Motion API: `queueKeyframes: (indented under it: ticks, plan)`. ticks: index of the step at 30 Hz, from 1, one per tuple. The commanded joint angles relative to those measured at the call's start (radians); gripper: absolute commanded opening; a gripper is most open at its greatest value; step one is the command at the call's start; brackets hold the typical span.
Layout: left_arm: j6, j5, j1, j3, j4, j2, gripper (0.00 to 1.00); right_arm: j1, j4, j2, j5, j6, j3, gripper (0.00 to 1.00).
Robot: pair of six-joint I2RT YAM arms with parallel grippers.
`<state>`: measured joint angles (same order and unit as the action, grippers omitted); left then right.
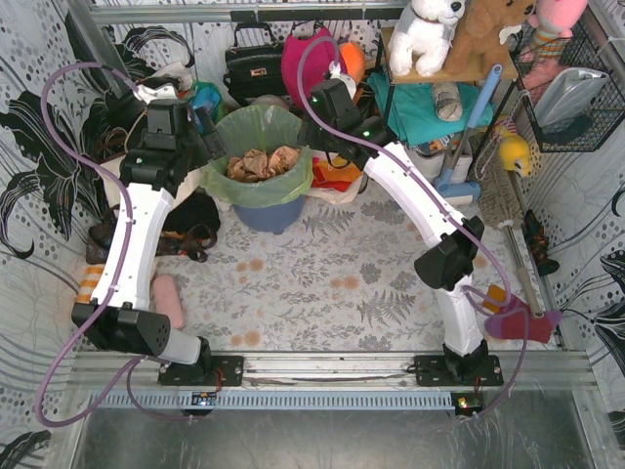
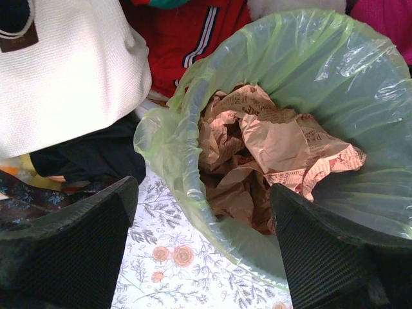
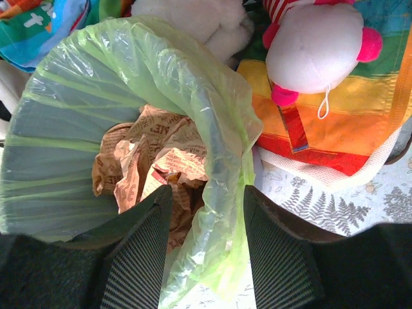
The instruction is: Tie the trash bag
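The trash bag (image 1: 260,129) is a thin light-green liner folded over the rim of a blue-grey bin (image 1: 269,213) at the back of the table, with crumpled brown paper (image 1: 260,163) inside. My left gripper (image 2: 201,215) stands wide open astride the bag's left rim (image 2: 193,187), one finger outside over the floral cloth and one finger over the paper. My right gripper (image 3: 207,196) is open about halfway astride the bag's right rim (image 3: 222,193). A hanging fold of green plastic lies between its fingers (image 3: 138,251), with gaps on both sides.
A cream tote bag (image 2: 64,71) and a red garment (image 2: 187,32) sit close to the bin's left. A plush toy (image 3: 315,45) and a rainbow cloth (image 3: 335,122) lie to its right. A black handbag (image 1: 254,63) stands behind, and a shelf with stuffed animals (image 1: 430,34) at back right.
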<state>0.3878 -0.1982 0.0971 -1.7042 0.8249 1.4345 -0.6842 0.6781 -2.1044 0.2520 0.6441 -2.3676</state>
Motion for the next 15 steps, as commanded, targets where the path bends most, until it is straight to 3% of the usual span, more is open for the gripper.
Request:
queueKeyframes:
  ticks: [1, 8, 15]
  plan:
    - [-0.028, 0.099, -0.034, -0.043, -0.042, 0.027, 0.9, -0.002, 0.118, -0.058, 0.026, -0.095, -0.117, 0.49]
    - [-0.032, 0.079, -0.057, 0.003, -0.07, 0.068, 0.79, -0.002, 0.089, -0.069, 0.006, -0.11, -0.085, 0.49]
    - [-0.056, 0.118, -0.064, 0.033, -0.134, 0.085, 0.55, -0.002, 0.069, -0.086, -0.014, -0.114, -0.075, 0.45]
